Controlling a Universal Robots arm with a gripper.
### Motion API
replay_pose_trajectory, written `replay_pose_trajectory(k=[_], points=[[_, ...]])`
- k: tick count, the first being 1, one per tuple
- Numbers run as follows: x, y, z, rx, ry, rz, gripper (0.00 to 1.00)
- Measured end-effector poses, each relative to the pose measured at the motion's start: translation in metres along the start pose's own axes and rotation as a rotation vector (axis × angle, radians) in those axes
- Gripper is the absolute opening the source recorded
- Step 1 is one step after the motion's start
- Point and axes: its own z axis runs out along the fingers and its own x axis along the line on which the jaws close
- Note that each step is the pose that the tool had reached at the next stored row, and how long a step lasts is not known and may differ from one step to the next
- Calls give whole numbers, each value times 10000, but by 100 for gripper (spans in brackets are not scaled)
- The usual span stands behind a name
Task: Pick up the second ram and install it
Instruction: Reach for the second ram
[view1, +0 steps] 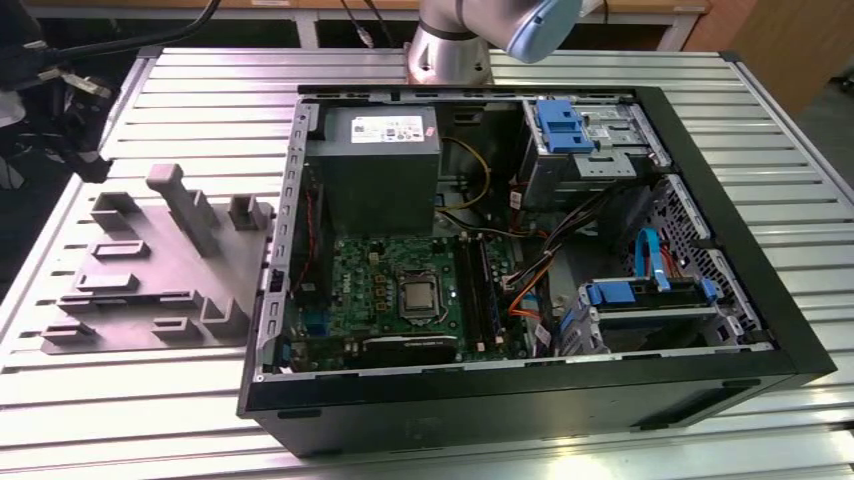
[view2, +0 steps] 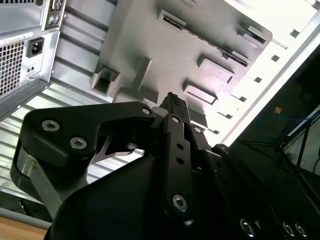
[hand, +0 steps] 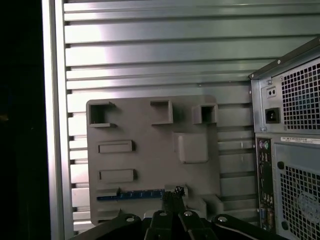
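You have one gripper (hand: 172, 194), one grey holder plate (hand: 150, 165), one open computer case (view1: 534, 250) and one second ram (hand: 131, 194) before you. The ram is a long, thin blue strip with small dark marks, lying in a slot along one edge of the plate, beside the case. Your gripper's fingers are pressed together, holding nothing.
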Motion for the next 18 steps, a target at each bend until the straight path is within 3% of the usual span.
replay_pose_trajectory(k=[17, 18], points=[[343, -133, 83, -2, -1, 1, 10], [331, -132, 83, 0, 1, -1, 10]])
